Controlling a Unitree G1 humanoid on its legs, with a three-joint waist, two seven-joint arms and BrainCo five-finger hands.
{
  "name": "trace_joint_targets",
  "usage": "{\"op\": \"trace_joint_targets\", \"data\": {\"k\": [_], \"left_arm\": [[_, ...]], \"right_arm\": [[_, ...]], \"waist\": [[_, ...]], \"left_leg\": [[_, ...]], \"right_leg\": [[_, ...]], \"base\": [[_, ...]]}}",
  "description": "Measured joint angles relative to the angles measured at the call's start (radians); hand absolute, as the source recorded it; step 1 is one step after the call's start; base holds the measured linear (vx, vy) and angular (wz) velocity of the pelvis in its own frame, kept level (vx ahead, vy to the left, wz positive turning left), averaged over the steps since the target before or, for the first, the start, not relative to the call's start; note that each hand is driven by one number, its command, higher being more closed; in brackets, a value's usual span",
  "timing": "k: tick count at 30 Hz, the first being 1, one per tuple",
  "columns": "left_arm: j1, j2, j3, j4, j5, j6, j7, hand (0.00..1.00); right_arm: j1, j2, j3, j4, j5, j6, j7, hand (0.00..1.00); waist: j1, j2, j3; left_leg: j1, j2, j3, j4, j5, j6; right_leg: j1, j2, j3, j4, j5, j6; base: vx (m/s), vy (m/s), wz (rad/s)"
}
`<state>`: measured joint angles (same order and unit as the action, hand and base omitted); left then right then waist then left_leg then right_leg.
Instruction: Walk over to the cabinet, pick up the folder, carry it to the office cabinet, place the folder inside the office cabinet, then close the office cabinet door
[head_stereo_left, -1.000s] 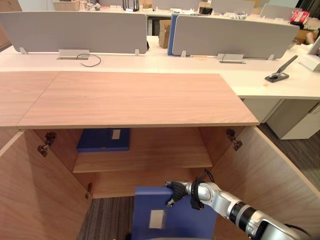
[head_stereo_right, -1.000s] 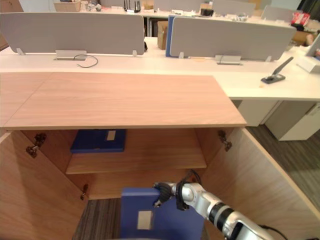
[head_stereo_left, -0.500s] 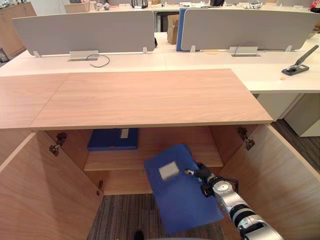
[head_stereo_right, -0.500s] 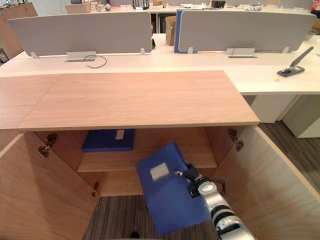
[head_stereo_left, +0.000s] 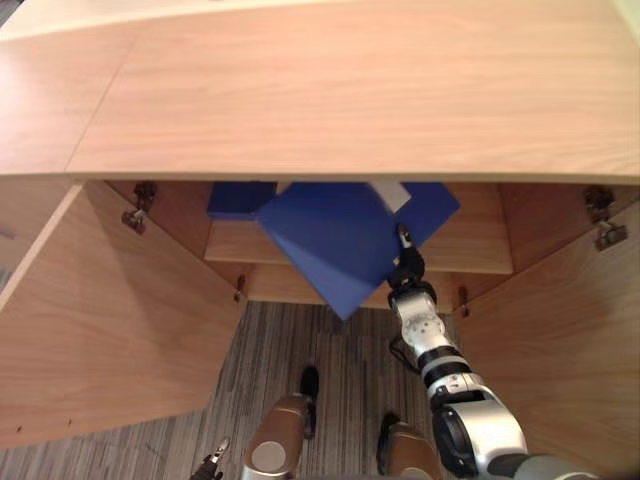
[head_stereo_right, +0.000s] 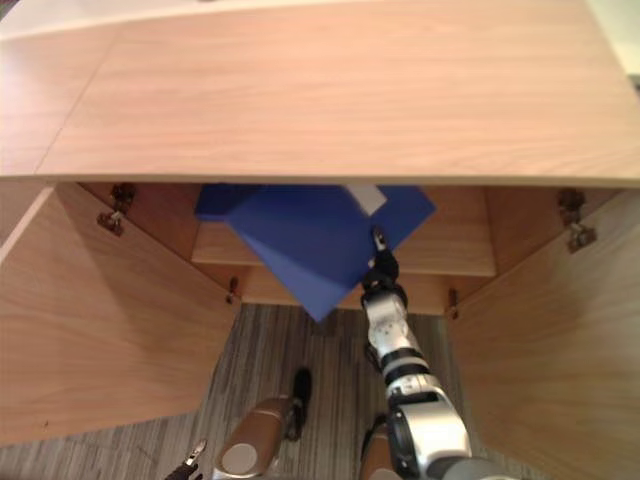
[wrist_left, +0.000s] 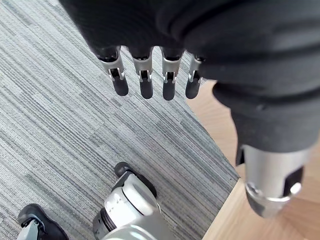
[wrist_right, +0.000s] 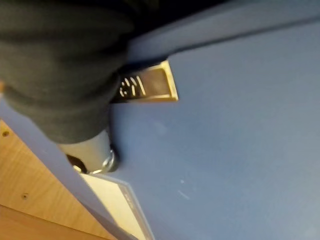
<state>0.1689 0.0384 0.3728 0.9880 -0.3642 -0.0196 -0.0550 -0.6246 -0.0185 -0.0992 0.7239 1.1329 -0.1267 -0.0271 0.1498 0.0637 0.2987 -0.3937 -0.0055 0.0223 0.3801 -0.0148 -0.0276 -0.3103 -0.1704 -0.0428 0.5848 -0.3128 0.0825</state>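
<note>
At the cabinet's mouth, folder held aslant

Low over the striped carpet (wrist_left: 60, 115), the left hand (wrist_left: 146, 75) hangs with fingers straight and relaxed, holding nothing. Past it, between the two open doors, the right hand (head_stereo_left: 404, 262) reaches up and pinches the blue folder (head_stereo_left: 340, 235) near its edge, thumb pressed on its face. This folder is tilted, its upper part under the cabinet top (head_stereo_left: 350, 90) and over the shelf (head_stereo_left: 470, 250). Farther in, a second blue folder (head_stereo_left: 238, 198) lies flat on the shelf's left side.
</note>
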Motion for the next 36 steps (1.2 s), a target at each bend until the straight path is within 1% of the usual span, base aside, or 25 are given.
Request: {"op": "trace_joint_targets", "data": {"k": [1, 2, 3, 5, 6, 8, 9, 11, 13, 15, 16, 19, 20, 22, 24, 26, 29, 32, 34, 35, 36], "left_arm": [[0.000, -0.002, 0.005, -0.010, -0.005, 0.000, 0.003, 0.00], [0.000, -0.007, 0.010, -0.021, -0.021, 0.000, 0.011, 0.00], [0.000, -0.007, 0.012, -0.022, -0.025, 0.000, 0.011, 0.00], [-0.004, -0.017, 0.037, -0.028, -0.035, 0.000, 0.026, 0.00], [-0.004, -0.020, 0.044, -0.028, -0.035, 0.001, 0.030, 0.00], [-0.010, -0.033, 0.058, -0.026, -0.038, 0.001, 0.034, 0.00], [-0.011, -0.036, 0.058, -0.026, -0.037, 0.002, 0.036, 0.00], [-0.026, -0.040, 0.059, -0.015, -0.038, 0.007, 0.040, 0.00], [-0.038, -0.042, 0.060, -0.014, -0.038, 0.009, 0.041, 0.00], [-0.055, -0.043, 0.060, -0.015, -0.039, 0.010, 0.041, 0.00], [-0.070, -0.044, 0.060, -0.014, -0.044, 0.011, 0.045, 0.00], [-0.091, -0.045, 0.060, -0.015, -0.067, 0.011, 0.050, 0.00], [-0.098, -0.045, 0.060, -0.015, -0.073, 0.011, 0.067, 0.00], [-0.113, -0.045, 0.060, -0.016, -0.074, 0.011, 0.086, 0.00], [-0.125, -0.047, 0.060, -0.017, -0.078, 0.011, 0.101, 0.00], [-0.130, -0.050, 0.059, -0.028, -0.090, 0.010, 0.112, 0.00], [-0.130, -0.051, 0.046, -0.051, -0.108, 0.009, 0.126, 0.00], [-0.130, -0.051, 0.034, -0.058, -0.112, 0.009, 0.130, 0.00], [-0.130, -0.051, 0.024, -0.058, -0.117, 0.010, 0.139, 0.00], [-0.130, -0.051, 0.019, -0.059, -0.118, 0.010, 0.145, 0.00], [-0.130, -0.050, 0.013, -0.059, -0.118, 0.010, 0.147, 0.00]], "right_arm": [[-0.033, 0.002, -0.035, -0.008, 0.018, -0.012, -0.006, 1.00], [-0.084, 0.002, -0.101, -0.025, 0.056, -0.045, -0.023, 1.00], [-0.097, 0.003, -0.115, -0.026, 0.065, -0.052, -0.026, 1.00], [-0.186, -0.014, -0.231, -0.045, 0.126, -0.112, -0.062, 1.00], [-0.204, -0.019, -0.257, -0.050, 0.146, -0.130, -0.071, 1.00], [-0.287, -0.039, -0.355, -0.055, 0.195, -0.177, -0.109, 1.00], [-0.301, -0.050, -0.369, -0.056, 0.208, -0.190, -0.122, 1.00], [-0.352, -0.090, -0.419, -0.052, 0.229, -0.220, -0.173, 1.00], [-0.382, -0.130, -0.424, -0.038, 0.227, -0.226, -0.205, 1.00], [-0.417, -0.173, -0.424, -0.016, 0.218, -0.221, -0.237, 1.00], [-0.442, -0.201, -0.423, -0.005, 0.216, -0.215, -0.254, 1.00], [-0.501, -0.254, -0.417, 0.031, 0.214, -0.188, -0.280, 1.00], [-0.524, -0.276, -0.405, 0.049, 0.210, -0.170, -0.296, 1.00], [-0.538, -0.298, -0.376, 0.069, 0.202, -0.159, -0.315, 1.00], [-0.550, -0.300, -0.368, 0.075, 0.201, -0.148, -0.330, 1.00], [-0.567, -0.310, -0.347, 0.086, 0.201, -0.147, -0.341, 1.00], [-0.582, -0.339, -0.300, 0.096, 0.185, -0.140, -0.355, 1.00], [-0.614, -0.357, -0.291, 0.093, 0.189, -0.144, -0.358, 1.00], [-0.623, -0.365, -0.292, 0.084, 0.216, -0.163, -0.358, 1.00], [-0.623, -0.365, -0.294, 0.063, 0.243, -0.192, -0.361, 1.00], [-0.623, -0.365, -0.297, 0.050, 0.259, -0.210, -0.362, 1.00]], "waist": [[0.002, 0.001, 0.012], [0.005, 0.003, 0.030], [0.005, 0.003, 0.035], [0.005, 0.009, 0.068], [0.006, 0.011, 0.069], [0.006, 0.023, 0.098], [0.007, 0.025, 0.100], [0.011, 0.036, 0.113], [0.013, 0.042, 0.123], [0.014, 0.047, 0.129], [0.014, 0.055, 0.135], [0.023, 0.056, 0.138], [0.028, 0.055, 0.140], [0.030, 0.056, 0.152], [0.032, 0.055, 0.154], [0.033, 0.055, 0.155], [0.033, 0.054, 0.156], [0.035, 0.052, 0.157], [0.035, 0.051, 0.158], [0.035, 0.050, 0.159], [0.035, 0.050, 0.159]], "left_leg": [[-0.029, -0.005, -0.001, 0.026, -0.003, 0.000], [-0.077, -0.009, -0.002, 0.056, -0.010, 0.004], [-0.086, -0.010, -0.003, 0.063, -0.010, 0.004], [-0.158, -0.022, -0.011, 0.123, -0.013, 0.006], [-0.183, -0.023, -0.013, 0.139, -0.016, 0.008], [-0.256, -0.025, -0.019, 0.203, -0.035, 0.011], [-0.279, -0.025, -0.022, 0.220, -0.039, 0.011], [-0.351, -0.027, -0.032, 0.280, -0.053, 0.012], [-0.400, -0.029, -0.038, 0.324, -0.062, 0.011], [-0.452, -0.036, -0.048, 0.359, -0.069, 0.009], [-0.484, -0.042, -0.063, 0.381, -0.071, 0.007], [-0.553, -0.051, -0.078, 0.408, -0.071, -0.003], [-0.582, -0.054, -0.082, 0.413, -0.066, -0.006], [-0.595, -0.061, -0.091, 0.411, -0.059, -0.009], [-0.615, -0.063, -0.101, 0.407, -0.052, -0.014], [-0.632, -0.068, -0.109, 0.405, -0.043, -0.011], [-0.637, -0.079, -0.122, 0.390, -0.031, -0.016], [-0.636, -0.081, -0.127, 0.375, -0.024, -0.020], [-0.637, -0.083, -0.129, 0.367, -0.020, -0.021], [-0.636, -0.085, -0.132, 0.359, -0.016, -0.023], [-0.636, -0.087, -0.135, 0.355, -0.014, -0.025]], "right_leg": [[-0.031, -0.006, 0.000, 0.037, -0.013, 0.000], [-0.077, -0.013, 0.000, 0.085, -0.032, -0.002], [-0.087, -0.015, 0.000, 0.094, -0.035, -0.002], [-0.157, -0.032, -0.003, 0.166, -0.053, -0.001], [-0.178, -0.034, -0.004, 0.182, -0.058, 0.000], [-0.238, -0.038, -0.005, 0.234, -0.073, 0.000], [-0.257, -0.038, -0.006, 0.246, -0.076, -0.001], [-0.315, -0.040, -0.010, 0.289, -0.089, 0.004], [-0.354, -0.043, -0.013, 0.324, -0.100, 0.008], [-0.397, -0.050, -0.021, 0.360, -0.113, 0.008], [-0.420, -0.055, -0.032, 0.384, -0.121, 0.009], [-0.486, -0.064, -0.041, 0.425, -0.135, 0.009], [-0.514, -0.069, -0.046, 0.441, -0.137, 0.006], [-0.524, -0.075, -0.060, 0.447, -0.138, 0.003], [-0.540, -0.076, -0.069, 0.448, -0.139, 0.001], [-0.555, -0.080, -0.076, 0.453, -0.141, -0.002], [-0.559, -0.091, -0.092, 0.453, -0.143, -0.005], [-0.561, -0.093, -0.098, 0.451, -0.145, -0.007], [-0.562, -0.096, -0.101, 0.450, -0.145, -0.006], [-0.563, -0.098, -0.105, 0.448, -0.145, -0.006], [-0.563, -0.098, -0.109, 0.446, -0.145, -0.006]], "base": [[-0.19, -0.036, 0.21], [-0.13, -0.023, 0.16], [-0.13, -0.022, 0.18], [-0.11, -0.010, 0.20], [-0.10, -0.004, 0.18], [-0.08, 0.017, 0.11], [-0.07, 0.048, 0.09], [-0.04, 0.068, 0.11], [-0.03, 0.069, 0.13], [-0.05, 0.057, 0.19], [-0.07, 0.041, 0.28], [-0.07, 0.028, 0.20], [-0.07, 0.016, 0.15], [-0.05, 0.003, 0.17], [-0.01, -0.006, 0.15], [0.01, -0.012, 0.13], [0.04, -0.019, 0.17], [0.03, -0.023, 0.09], [0.02, -0.015, 0.08], [0.02, -0.016, 0.08], [0.02, -0.017, 0.11]]}}
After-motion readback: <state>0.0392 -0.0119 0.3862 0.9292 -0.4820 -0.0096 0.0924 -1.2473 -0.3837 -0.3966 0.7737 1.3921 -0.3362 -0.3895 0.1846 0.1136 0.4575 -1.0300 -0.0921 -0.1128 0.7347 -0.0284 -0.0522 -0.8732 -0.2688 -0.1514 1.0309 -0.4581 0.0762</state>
